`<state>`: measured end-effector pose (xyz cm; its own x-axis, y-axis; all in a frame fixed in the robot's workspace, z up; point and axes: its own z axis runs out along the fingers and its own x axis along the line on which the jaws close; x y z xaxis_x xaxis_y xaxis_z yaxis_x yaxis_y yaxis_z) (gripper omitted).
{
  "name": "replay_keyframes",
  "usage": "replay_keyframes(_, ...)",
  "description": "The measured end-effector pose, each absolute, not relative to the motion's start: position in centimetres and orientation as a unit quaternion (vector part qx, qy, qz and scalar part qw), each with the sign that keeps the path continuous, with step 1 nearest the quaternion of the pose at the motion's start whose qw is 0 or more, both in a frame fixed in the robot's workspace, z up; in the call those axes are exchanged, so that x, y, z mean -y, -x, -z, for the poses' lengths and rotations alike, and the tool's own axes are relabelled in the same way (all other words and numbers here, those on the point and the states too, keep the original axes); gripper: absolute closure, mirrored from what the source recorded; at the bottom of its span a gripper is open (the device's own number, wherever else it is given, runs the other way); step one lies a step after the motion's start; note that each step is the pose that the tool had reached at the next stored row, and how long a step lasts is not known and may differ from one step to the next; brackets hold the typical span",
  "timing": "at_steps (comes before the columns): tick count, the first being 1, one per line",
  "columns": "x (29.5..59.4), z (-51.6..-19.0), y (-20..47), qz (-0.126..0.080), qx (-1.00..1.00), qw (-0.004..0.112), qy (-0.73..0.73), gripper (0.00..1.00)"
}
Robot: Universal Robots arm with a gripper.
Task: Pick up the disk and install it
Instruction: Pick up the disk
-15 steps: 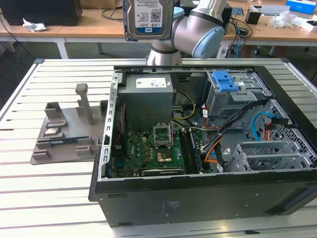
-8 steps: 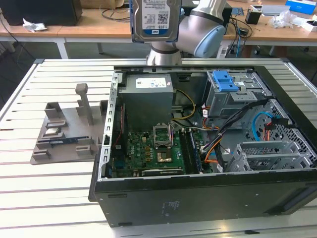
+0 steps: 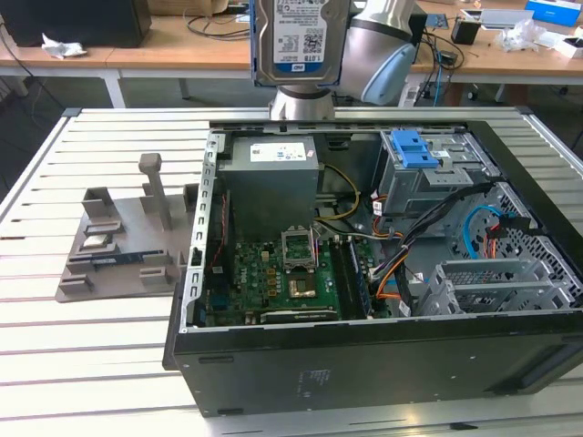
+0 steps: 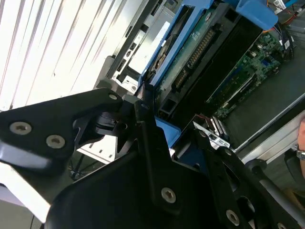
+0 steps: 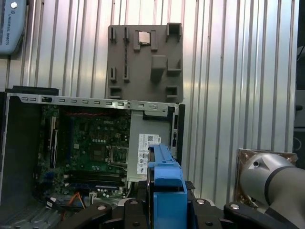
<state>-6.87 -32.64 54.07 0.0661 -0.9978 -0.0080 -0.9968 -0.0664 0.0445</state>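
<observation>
The disk (image 3: 301, 41), a silver hard drive with a white-and-blue barcode label in a blue plastic frame, hangs upright high above the back of the open computer case (image 3: 364, 364). In the second wrist view its green circuit-board side (image 4: 190, 52) and blue frame run away from the black gripper (image 4: 159, 121), whose fingers (image 4: 109, 119) clamp the frame's near end. In the first wrist view the frame's blue edge (image 5: 167, 181) stands between the gripper's black links (image 5: 167, 207), above the case's power supply. The gripper is shut on the disk.
Inside the case are the motherboard (image 3: 282, 273), a grey power supply (image 3: 273, 173) and a metal drive cage (image 3: 437, 182) with a blue latch (image 3: 414, 150). A grey fixture (image 3: 118, 246) holding a small silver chip (image 3: 96, 241) lies on the slatted table at the exterior view's left. A person's wrist (image 4: 300, 148) shows.
</observation>
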Motion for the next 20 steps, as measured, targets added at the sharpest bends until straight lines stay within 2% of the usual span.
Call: replay_keyframes(20,39.4,-52.8,5.6,0.018,0.683,0.013,-0.73,0.63)
